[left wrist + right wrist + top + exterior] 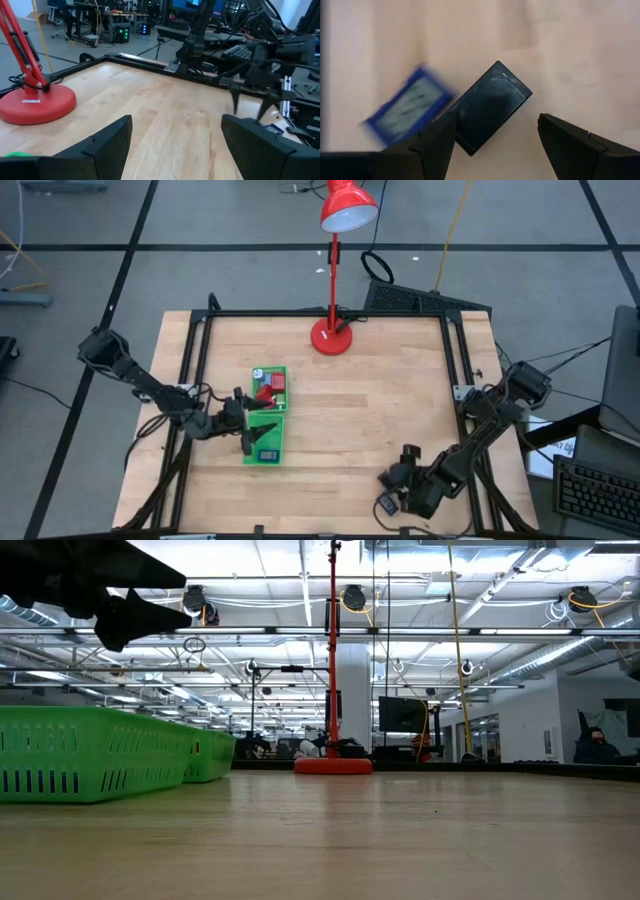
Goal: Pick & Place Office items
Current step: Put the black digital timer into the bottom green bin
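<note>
My left gripper [250, 432] hangs open above the nearer of two green trays [268, 418]; the low view shows it [135, 612] well above the tray wall [100, 755]. Red blocks [268, 388] lie in the far tray and a dark, blue-faced rectangle [268, 453] in the near one. My right gripper [397, 485] is open near the table's near edge, pointing down. Its wrist view shows a dark rectangle [490, 107] and a blue-faced one [407, 110] lying flat on the wood. The dark one lies between the fingers, close to one finger [432, 145].
The tall red desk lamp stands with its round base [331, 336] at the middle of the table's far edge, also seen in the left wrist view [35, 102]. A black frame [205, 330] borders the table. Bare wood [370, 410] lies between the trays and the right arm.
</note>
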Tool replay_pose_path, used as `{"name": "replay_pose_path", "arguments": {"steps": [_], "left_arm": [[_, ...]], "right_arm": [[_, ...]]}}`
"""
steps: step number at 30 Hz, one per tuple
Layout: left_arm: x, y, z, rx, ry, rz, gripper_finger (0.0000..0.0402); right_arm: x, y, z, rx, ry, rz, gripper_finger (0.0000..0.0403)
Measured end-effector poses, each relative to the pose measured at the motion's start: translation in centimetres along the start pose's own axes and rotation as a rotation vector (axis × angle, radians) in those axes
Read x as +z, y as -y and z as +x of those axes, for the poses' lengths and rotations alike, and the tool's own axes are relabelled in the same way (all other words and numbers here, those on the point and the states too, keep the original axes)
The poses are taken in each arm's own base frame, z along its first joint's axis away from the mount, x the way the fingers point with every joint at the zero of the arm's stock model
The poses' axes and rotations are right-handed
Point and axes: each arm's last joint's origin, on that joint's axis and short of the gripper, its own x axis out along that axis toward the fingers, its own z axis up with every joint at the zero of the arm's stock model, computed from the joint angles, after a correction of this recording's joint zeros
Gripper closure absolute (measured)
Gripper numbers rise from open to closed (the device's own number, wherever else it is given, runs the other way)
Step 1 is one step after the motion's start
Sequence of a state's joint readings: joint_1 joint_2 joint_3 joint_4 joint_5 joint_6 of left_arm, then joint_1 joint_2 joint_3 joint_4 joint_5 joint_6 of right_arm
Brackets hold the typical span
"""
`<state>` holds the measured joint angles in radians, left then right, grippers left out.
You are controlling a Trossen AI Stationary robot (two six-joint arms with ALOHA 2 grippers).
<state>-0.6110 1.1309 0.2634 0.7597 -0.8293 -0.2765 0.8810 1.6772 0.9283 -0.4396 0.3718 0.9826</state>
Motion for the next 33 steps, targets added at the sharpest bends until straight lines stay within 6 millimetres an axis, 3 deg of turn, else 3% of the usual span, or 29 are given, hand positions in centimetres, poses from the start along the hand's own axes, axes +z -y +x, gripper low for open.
{"name": "replay_pose_path", "arguments": {"steps": [7, 11, 20, 26, 33], "left_arm": [[0.0, -0.1, 0.1, 0.003, 0.001, -0.018, 0.0091], [0.0, -0.1, 0.1, 0.003, 0.000, -0.020, 0.0091], [0.0, -0.1, 0.1, 0.002, 0.000, -0.018, 0.0091], [0.0, -0.1, 0.1, 0.002, 0.000, -0.021, 0.0091], [0.0, -0.1, 0.1, 0.002, 0.000, -0.032, 0.0091]], "right_arm": [[1.3, 2.0, 0.6, -0.195, 0.092, -0.082, 0.0135], [2.2, 2.9, 0.5, -0.210, 0.092, -0.089, 0.0135], [3.9, 3.5, -1.9, -0.098, 0.172, 0.164, 0.0135], [3.7, 2.5, 0.0, -0.065, 0.153, 0.179, 0.0135], [2.4, 2.9, 2.1, -0.149, 0.022, 0.216, 0.0135]]}}
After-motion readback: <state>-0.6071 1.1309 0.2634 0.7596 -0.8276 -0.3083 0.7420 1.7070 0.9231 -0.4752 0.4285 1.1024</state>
